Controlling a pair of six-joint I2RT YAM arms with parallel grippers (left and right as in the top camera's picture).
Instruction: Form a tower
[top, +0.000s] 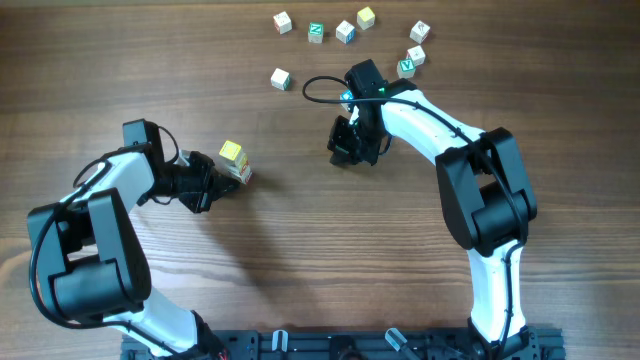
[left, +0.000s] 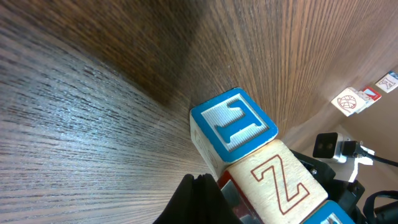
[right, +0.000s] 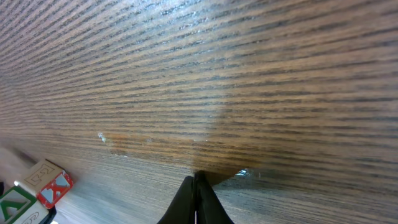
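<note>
My left hand (top: 218, 182) is pinched fully closed with nothing between its fingers. Its tips sit just beside the tower (top: 234, 158); I cannot tell whether they touch it. The tower stands left of centre on the worktop (top: 300, 250), yellow cube uppermost. My right hand (top: 350, 148) is also closed and empty, well apart from the tower. Loose cubes (top: 345, 32) lie scattered along the far side.
</note>
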